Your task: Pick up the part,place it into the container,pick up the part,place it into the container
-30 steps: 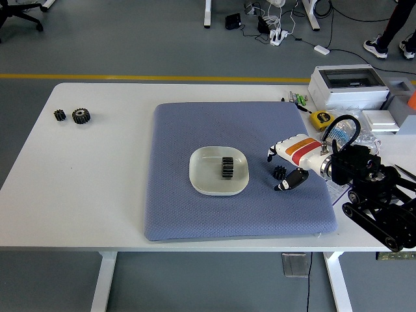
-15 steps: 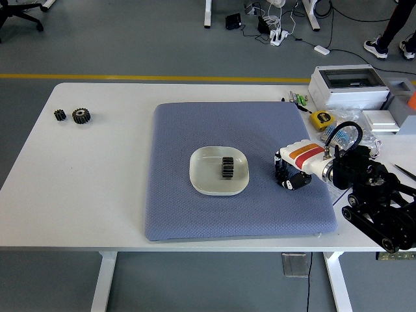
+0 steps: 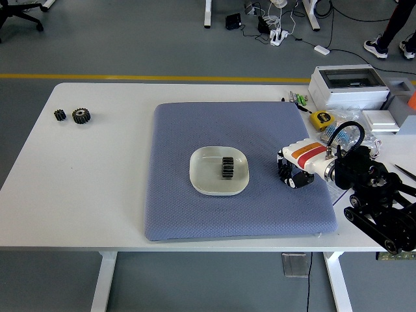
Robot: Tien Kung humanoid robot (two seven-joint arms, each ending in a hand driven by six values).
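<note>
A white square dish point(image 3: 201, 177) sits in the middle of the blue mat point(image 3: 195, 130) with one black gear point(image 3: 227, 168) standing on edge inside it. My right hand point(image 3: 290, 173), white with an orange and red stripe, is to the right of the dish. Its fingers are curled down around a small black gear point(image 3: 285, 171) on the mat, which they mostly hide. I cannot tell whether the gear is lifted off the mat. My left arm is out of view.
Two more black gears point(image 3: 60, 115) point(image 3: 81, 116) lie at the table's far left. A yellow tape measure point(image 3: 319, 118), a white box point(image 3: 348, 84) and cables crowd the far right corner.
My right hand went from open beside the small gear to shut over it, and has since shifted slightly up and to the right.
</note>
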